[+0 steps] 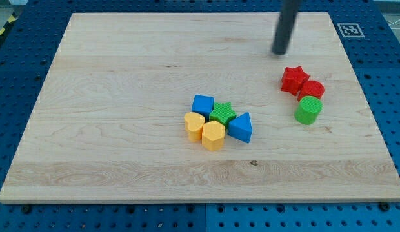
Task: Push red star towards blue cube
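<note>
My tip (279,53) rests on the tabletop (122,77) in the upper right, just above the red star (293,78); no jaws show. The blue cube (202,104) sits mid-frame, well left of the star, in a cluster with the green star (222,113).

Bright, even light falls from overhead across the pale wooden table (122,77), with no glare or hot spots. Shadows are soft and short, tucked close under the blocks at centre and right of the frame. Focus is sharp on the wood grain; the dark rod (287,22) at upper right looks slightly blurred.
</note>
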